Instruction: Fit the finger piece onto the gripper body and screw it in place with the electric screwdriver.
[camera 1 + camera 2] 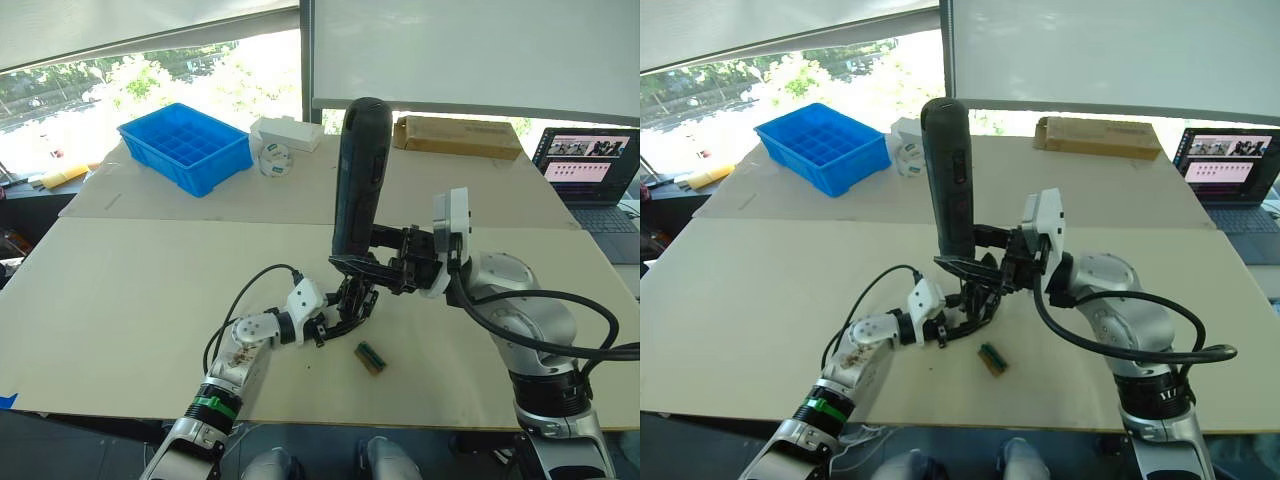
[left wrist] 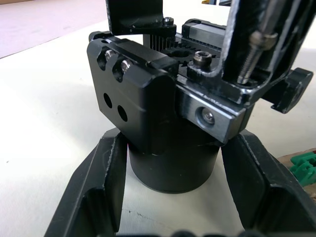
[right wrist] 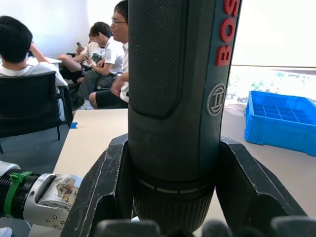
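On the table (image 1: 120,300), left hand (image 1: 345,308) grips gripper body (image 2: 168,123).

The two head views look forward and down from above the table (image 1: 130,300), taking in the same spread from slightly offset positions: both arms meeting near the middle, the blue tray (image 1: 187,146) and the laptop (image 1: 590,172) at the far edge. The left wrist view sits low and very near the gripper body (image 2: 163,123), facing it level with the tabletop. The right wrist view is pressed close against the electric screwdriver (image 3: 177,98), looking along the table toward seated people (image 3: 106,59); it shares the blue tray with the head views.
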